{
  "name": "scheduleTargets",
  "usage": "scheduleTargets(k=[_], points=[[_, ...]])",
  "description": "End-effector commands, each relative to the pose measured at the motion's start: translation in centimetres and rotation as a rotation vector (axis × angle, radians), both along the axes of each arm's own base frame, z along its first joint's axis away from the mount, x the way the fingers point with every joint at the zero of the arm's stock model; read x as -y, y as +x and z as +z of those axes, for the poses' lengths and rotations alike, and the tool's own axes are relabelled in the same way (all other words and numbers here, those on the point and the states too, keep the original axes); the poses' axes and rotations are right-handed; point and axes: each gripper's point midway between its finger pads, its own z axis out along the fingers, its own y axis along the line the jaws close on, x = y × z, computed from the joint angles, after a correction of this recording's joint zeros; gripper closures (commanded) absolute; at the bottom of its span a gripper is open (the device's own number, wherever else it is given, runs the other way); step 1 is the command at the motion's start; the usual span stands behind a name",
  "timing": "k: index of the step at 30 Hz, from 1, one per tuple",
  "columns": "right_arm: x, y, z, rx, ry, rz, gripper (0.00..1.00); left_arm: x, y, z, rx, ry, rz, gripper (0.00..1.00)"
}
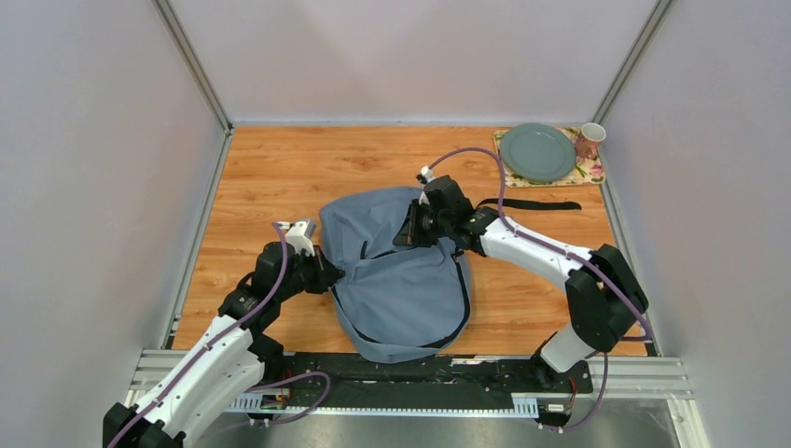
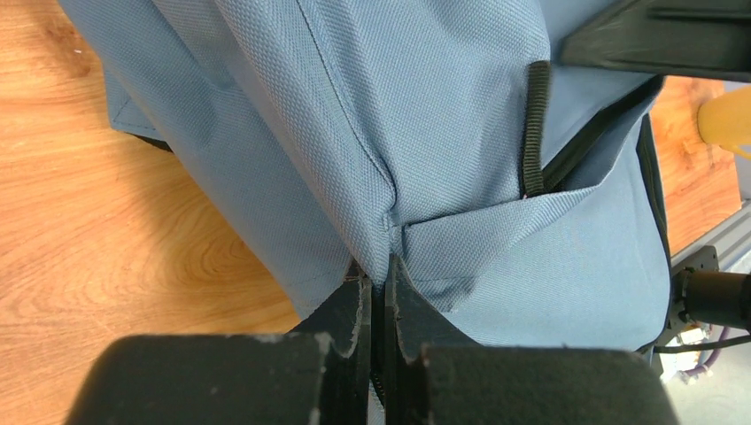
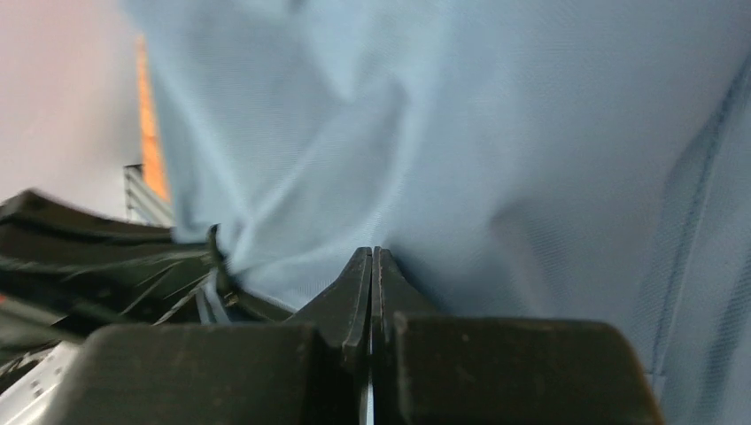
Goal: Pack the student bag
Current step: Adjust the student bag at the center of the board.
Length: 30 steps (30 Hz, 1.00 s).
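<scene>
One bag [image 1: 401,280] is lying crumpled on the table [image 1: 280,168], its grey-blue cloth slumping towards the near edge, with dark zips running along its near and right sides. Two grippers are meeting it.

The left gripper [image 2: 379,267] is pinching a fold at the bag's left edge, jaws pressed together, and the cloth is puckering at the tips. One short black zip [image 2: 531,133] is showing just beyond that fold.

The right gripper [image 3: 372,257] is moving over the middle of the bag, jaws pressed together with the tips against blurred cloth. Whether a fold is caught between them cannot be told.

One black strap [image 1: 532,203] is trailing flat from the bag's far right side.

Well apart, to the bag's far right, one mat [image 1: 589,174] is carrying one green plate [image 1: 538,152] and one upright cup [image 1: 589,140], which is standing just right of the plate.
</scene>
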Motion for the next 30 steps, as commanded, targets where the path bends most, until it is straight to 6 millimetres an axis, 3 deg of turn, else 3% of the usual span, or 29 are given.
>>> scheduleTargets(k=[1,4,10,13,16,22,30], points=[[1.5,0.9,-3.2,-0.015,-0.101,-0.063,1.0,0.1,1.7,3.2,0.119,-0.022,0.012,1.0],[2.2,1.4,-3.3,0.016,-0.146,-0.081,1.0,0.0,1.7,3.3,0.122,-0.021,0.014,1.0],[3.0,1.3,-0.7,0.052,-0.172,-0.078,0.99,-0.1,1.7,3.6,0.129,-0.02,0.019,1.0],[2.9,0.7,2.6,0.098,-0.098,-0.062,0.8,0.0,1.7,3.6,0.128,-0.024,0.018,1.0],[1.4,-0.6,5.5,0.109,0.018,-0.004,0.68,0.2,1.7,3.7,0.133,-0.04,0.014,1.0],[-2.5,-3.5,8.0,0.113,0.116,0.083,0.67,0.5,1.6,3.7,0.134,-0.067,0.009,1.0],[-6.2,-4.8,7.0,0.088,0.119,0.125,0.67,0.7,1.4,3.9,0.142,-0.087,-0.003,1.0]])
